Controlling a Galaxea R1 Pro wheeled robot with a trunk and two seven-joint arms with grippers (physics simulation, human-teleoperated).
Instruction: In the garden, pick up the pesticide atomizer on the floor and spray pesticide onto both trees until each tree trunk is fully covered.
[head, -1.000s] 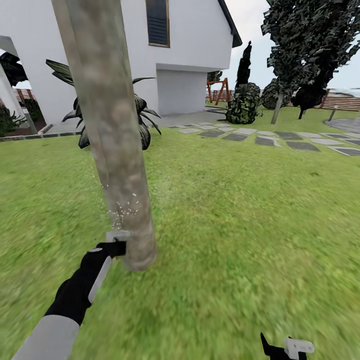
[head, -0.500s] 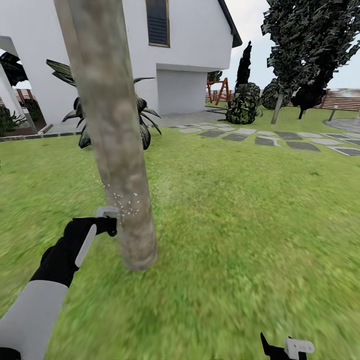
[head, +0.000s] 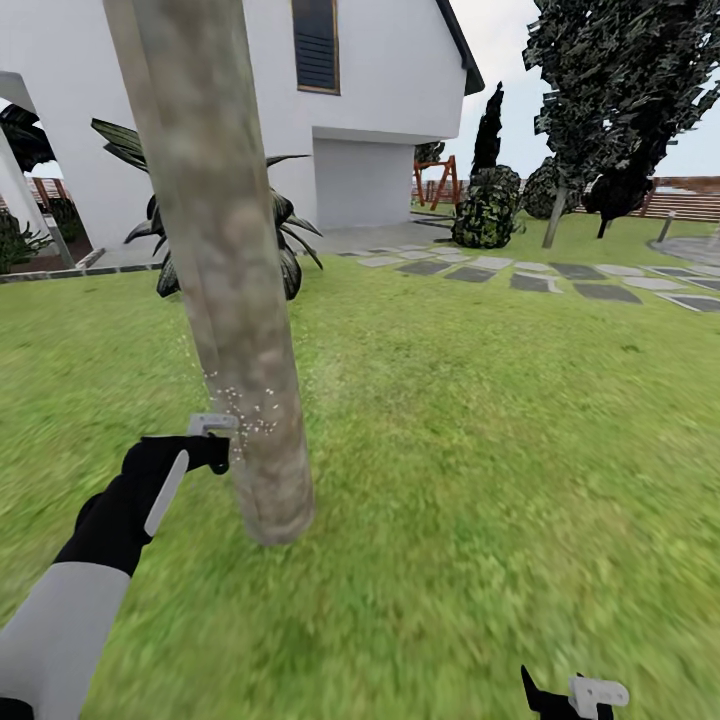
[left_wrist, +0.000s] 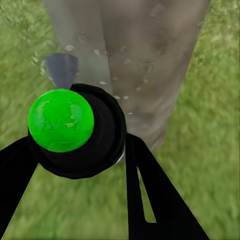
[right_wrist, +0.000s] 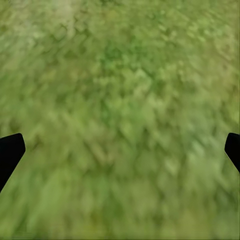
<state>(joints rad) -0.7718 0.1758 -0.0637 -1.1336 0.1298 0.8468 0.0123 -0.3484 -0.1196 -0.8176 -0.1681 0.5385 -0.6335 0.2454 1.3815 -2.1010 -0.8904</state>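
The left gripper (left_wrist: 75, 150) is clamped on the pesticide atomizer (left_wrist: 87, 132), a small black round-bodied bottle topped by a bright green ball; its two black fingers (left_wrist: 150, 200) run up either side of the bottle's body, which sits squarely between them. In the head view the same gripper (head: 212, 445) is held low beside the tree, with a pale grey piece at its tip touching or almost touching the bark. Just past the bottle stands the thick, mottled grey-brown tree trunk (head: 215, 260), upright with a slight lean, rooted in the green grass (head: 480, 450). A scatter of tiny whitish pesticide specks (head: 240, 405) hangs over the lower part of the trunk, right above the gripper, and the left wrist view shows more of them (left_wrist: 107, 82) against the bark ahead of the bottle.

The right gripper (right_wrist: 120, 145) is spread wide with nothing in it, its black fingertips (right_wrist: 10, 150) at the far sides of the picture over bare lawn; in the head view it (head: 585, 695) sits low at the bottom edge, well apart from the trunk.

Farther off, a spiky dark-leaved plant (head: 285, 235) stands behind the trunk, in front of the white house (head: 390, 90). Grey stepping stones (head: 560, 275) cross the lawn toward a dark-foliaged tree (head: 610, 90) and round bushes (head: 488, 208), with a brown slatted fence (head: 690, 203) beyond.
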